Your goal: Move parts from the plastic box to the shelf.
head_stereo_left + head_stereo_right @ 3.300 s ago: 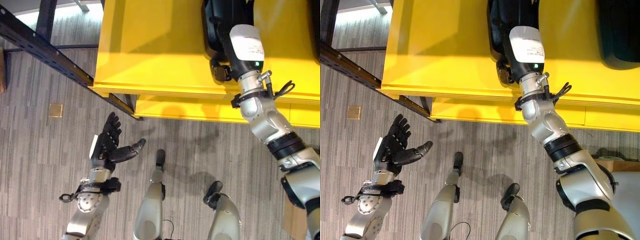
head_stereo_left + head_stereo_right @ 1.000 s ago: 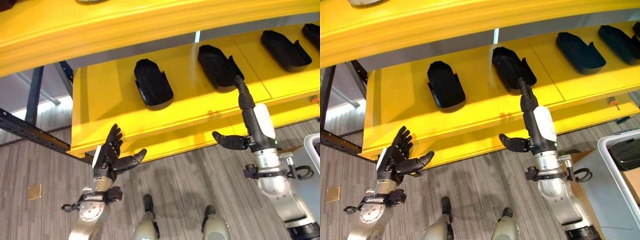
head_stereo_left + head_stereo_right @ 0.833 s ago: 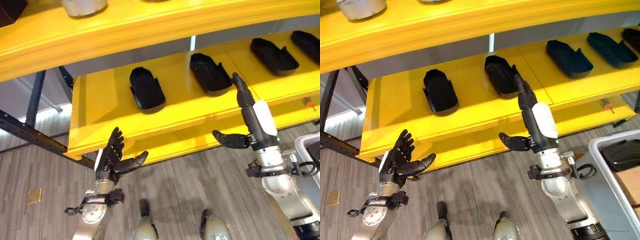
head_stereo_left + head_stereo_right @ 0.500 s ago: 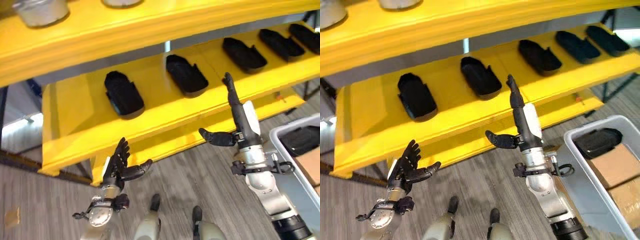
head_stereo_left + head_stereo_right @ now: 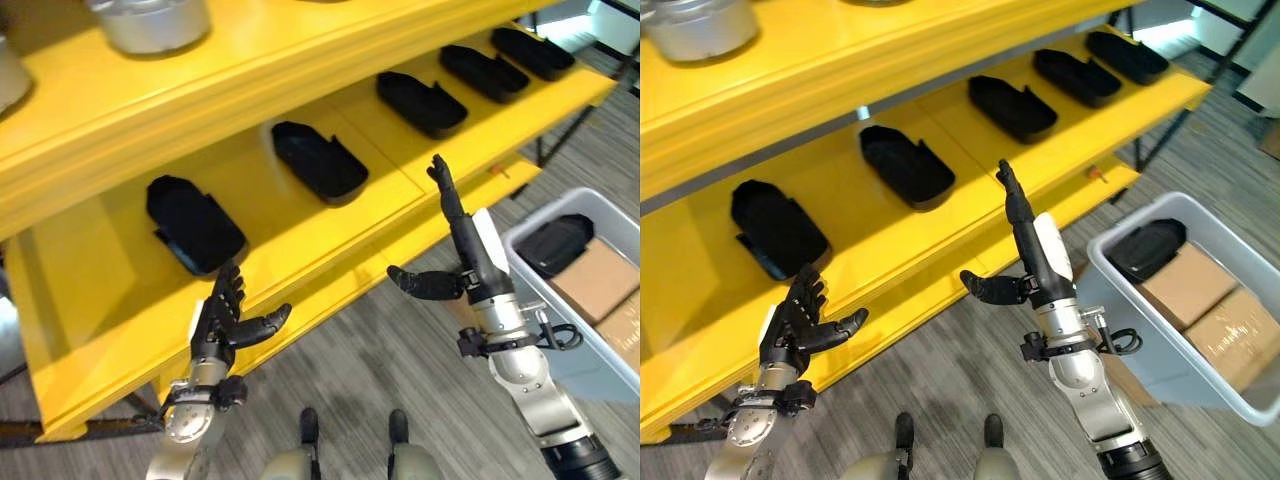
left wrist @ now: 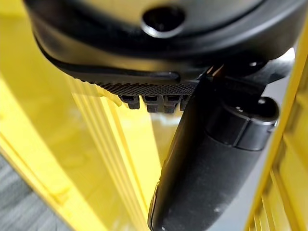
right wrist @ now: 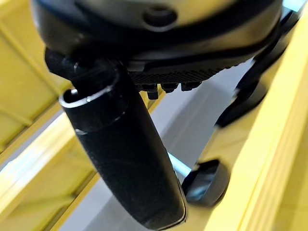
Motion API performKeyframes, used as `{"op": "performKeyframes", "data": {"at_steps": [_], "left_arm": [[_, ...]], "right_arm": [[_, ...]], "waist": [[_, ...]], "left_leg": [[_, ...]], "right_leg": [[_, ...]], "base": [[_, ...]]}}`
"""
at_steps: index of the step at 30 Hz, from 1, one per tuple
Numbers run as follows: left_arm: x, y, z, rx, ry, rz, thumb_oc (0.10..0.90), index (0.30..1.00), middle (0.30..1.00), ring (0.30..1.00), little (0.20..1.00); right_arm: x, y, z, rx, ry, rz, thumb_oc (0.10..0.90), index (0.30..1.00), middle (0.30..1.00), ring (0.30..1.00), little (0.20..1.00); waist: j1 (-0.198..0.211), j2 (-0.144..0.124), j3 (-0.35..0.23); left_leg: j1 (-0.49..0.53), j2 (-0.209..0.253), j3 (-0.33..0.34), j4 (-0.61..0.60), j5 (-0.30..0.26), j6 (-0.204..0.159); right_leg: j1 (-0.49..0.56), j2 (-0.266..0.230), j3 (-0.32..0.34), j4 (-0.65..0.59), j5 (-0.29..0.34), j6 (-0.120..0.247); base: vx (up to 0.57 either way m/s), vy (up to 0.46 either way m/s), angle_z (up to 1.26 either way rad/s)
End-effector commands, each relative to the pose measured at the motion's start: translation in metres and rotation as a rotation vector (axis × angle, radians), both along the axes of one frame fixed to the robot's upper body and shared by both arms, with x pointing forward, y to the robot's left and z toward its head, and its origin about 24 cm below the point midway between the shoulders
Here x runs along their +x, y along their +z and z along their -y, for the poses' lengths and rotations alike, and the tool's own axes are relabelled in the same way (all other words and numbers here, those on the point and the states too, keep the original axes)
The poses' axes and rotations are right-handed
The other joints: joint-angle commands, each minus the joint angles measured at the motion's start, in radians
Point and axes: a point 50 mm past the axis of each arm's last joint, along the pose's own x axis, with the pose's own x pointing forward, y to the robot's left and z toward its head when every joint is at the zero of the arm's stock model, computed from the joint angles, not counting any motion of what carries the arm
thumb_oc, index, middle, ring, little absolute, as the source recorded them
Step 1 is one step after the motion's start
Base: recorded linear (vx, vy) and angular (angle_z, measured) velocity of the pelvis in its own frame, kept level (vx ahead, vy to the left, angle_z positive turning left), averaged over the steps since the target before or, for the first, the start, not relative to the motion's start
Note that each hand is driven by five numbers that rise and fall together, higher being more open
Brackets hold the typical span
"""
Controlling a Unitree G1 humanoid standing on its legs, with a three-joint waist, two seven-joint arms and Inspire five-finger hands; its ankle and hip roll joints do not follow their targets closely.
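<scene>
Your left hand (image 5: pixel 222 318): fingers spread, empty, before the yellow shelf (image 5: pixel 330 240). Your right hand (image 5: pixel 462 262): fingers straight, empty, beside the plastic box (image 5: pixel 1110 300); labels unreadable.

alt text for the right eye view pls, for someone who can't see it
Both robot hands are open and empty in front of a yellow shelf: left robot hand low, right robot hand pointing up. Five black parts lie in a row on the shelf; a sixth sits in a grey plastic box beside cardboard boxes.
</scene>
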Motion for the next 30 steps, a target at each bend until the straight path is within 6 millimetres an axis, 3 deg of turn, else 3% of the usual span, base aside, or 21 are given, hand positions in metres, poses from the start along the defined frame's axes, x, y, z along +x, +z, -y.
{"op": "performKeyframes", "data": {"at_steps": [1,3,5,7,10,15,18,20,22,25,26,29,30], "left_arm": [[0.007,0.051,0.003,0.040,-0.034,0.277,0.900,1.000,1.000,1.000,1.000],[0.009,0.055,0.002,0.054,-0.023,0.295,0.900,1.000,1.000,1.000,1.000],[0.015,0.054,0.005,0.053,-0.022,0.297,0.900,1.000,1.000,1.000,1.000],[0.016,0.055,0.006,0.039,-0.022,0.306,0.900,1.000,1.000,1.000,1.000],[0.019,0.058,0.009,0.020,-0.012,0.323,0.900,1.000,1.000,1.000,1.000],[0.026,0.060,0.019,-0.014,-0.050,0.339,0.900,1.000,1.000,1.000,1.000],[0.026,0.062,0.018,-0.016,-0.057,0.345,0.900,1.000,1.000,1.000,1.000],[0.025,0.063,0.017,-0.016,-0.046,0.346,0.900,1.000,1.000,1.000,1.000],[0.024,0.061,0.017,-0.018,-0.046,0.336,0.900,1.000,1.000,1.000,1.000],[0.018,0.056,0.014,-0.010,-0.049,0.310,0.900,1.000,1.000,1.000,1.000],[0.016,0.054,0.014,-0.010,-0.049,0.300,0.900,1.000,1.000,1.000,1.000],[0.011,0.045,0.013,-0.007,-0.042,0.265,0.900,1.000,1.000,1.000,1.000],[0.011,0.041,0.015,-0.005,-0.045,0.244,0.900,1.000,1.000,1.000,1.000]], "right_arm": [[0.006,0.048,-0.016,0.025,0.084,0.230,0.900,1.000,1.000,1.000,1.000],[0.013,0.052,-0.026,-0.040,0.105,0.238,0.900,1.000,1.000,1.000,1.000],[0.010,0.042,-0.014,-0.064,0.067,0.192,0.900,1.000,1.000,1.000,1.000],[0.008,0.040,-0.010,-0.052,0.053,0.184,0.900,1.000,1.000,1.000,1.000],[0.003,0.032,-0.002,-0.044,0.032,0.156,0.900,1.000,1.000,1.000,1.000],[0.002,0.014,0.021,-0.076,-0.085,0.094,0.900,1.000,1.000,1.000,1.000],[-0.003,0.012,0.030,-0.083,-0.119,0.090,0.900,1.000,1.000,1.000,1.000],[-0.003,0.012,0.031,-0.076,-0.122,0.088,0.900,1.000,1.000,1.000,1.000],[-0.004,0.010,0.031,-0.051,-0.105,0.076,0.900,1.000,1.000,1.000,1.000],[-0.005,0.010,0.030,-0.012,-0.087,0.069,0.900,1.000,1.000,1.000,1.000],[-0.005,0.010,0.028,0.004,-0.079,0.073,0.900,1.000,1.000,1.000,1.000],[-0.002,0.003,0.020,0.067,-0.042,0.036,0.900,1.000,1.000,1.000,1.000],[0.000,0.002,0.015,0.095,-0.017,0.020,0.900,1.000,1.000,1.000,1.000]], "waist": [[0.009,0.030,-0.036],[0.015,0.028,-0.031],[0.003,0.002,-0.049],[-0.007,0.003,-0.053],[-0.031,0.022,-0.070],[-0.078,0.061,-0.089],[-0.084,0.075,-0.092],[-0.067,0.063,-0.081],[-0.052,0.036,-0.070],[-0.016,0.004,-0.052],[-0.002,0.002,-0.047],[0.033,0.022,-0.047],[0.048,0.030,-0.048]], "left_leg": [[0.033,0.051,-0.057,0.053,-0.104,-0.031],[0.054,0.099,-0.005,0.048,-0.114,-0.067],[0.083,0.118,-0.004,0.035,-0.123,-0.097],[0.088,0.135,-0.013,0.039,-0.124,-0.107],[0.106,0.198,-0.029,0.055,-0.123,-0.137],[0.071,0.312,-0.005,0.110,0.040,-0.192],[0.042,0.347,-0.019,0.206,0.125,-0.194],[-0.004,0.295,-0.092,0.348,0.110,-0.174],[-0.082,0.213,-0.136,0.469,0.079,-0.155],[-0.208,0.143,-0.157,0.398,-0.003,-0.112],[-0.238,0.147,-0.171,0.339,-0.007,-0.113],[-0.272,0.166,-0.204,0.100,0.136,-0.153],[-0.280,0.153,-0.245,0.050,0.153,-0.160]], "right_leg": [[-0.006,-0.131,-0.144,-0.044,0.115,0.039],[-0.041,-0.228,-0.229,-0.153,0.225,0.072],[-0.010,-0.201,-0.218,-0.176,0.203,0.076],[-0.015,-0.195,-0.219,-0.152,0.197,0.073],[0.001,-0.164,-0.266,-0.099,0.140,0.058],[0.027,-0.089,-0.309,-0.092,0.068,0.005],[0.047,-0.032,-0.305,-0.097,0.018,-0.043],[0.076,0.003,-0.274,-0.113,-0.013,-0.074],[0.104,0.018,-0.251,-0.140,-0.016,-0.091],[0.129,0.029,-0.196,-0.179,-0.017,-0.076],[0.144,0.032,-0.177,-0.190,-0.019,-0.063],[0.184,0.054,-0.133,-0.230,-0.015,-0.041],[0.195,0.061,-0.111,-0.236,-0.017,-0.035]], "base": [[0.06,-0.160,-0.68],[0.16,-0.304,-0.74],[0.28,-0.355,-0.80],[0.18,-0.214,0.09],[0.17,-0.248,0.36],[0.11,-0.238,0.13],[0.14,-0.225,0.17],[0.17,-0.239,-0.17],[0.17,-0.186,-0.42],[0.21,-0.028,-0.64],[0.25,0.130,-0.43],[0.28,0.155,-0.78],[0.33,0.187,-0.88]]}}
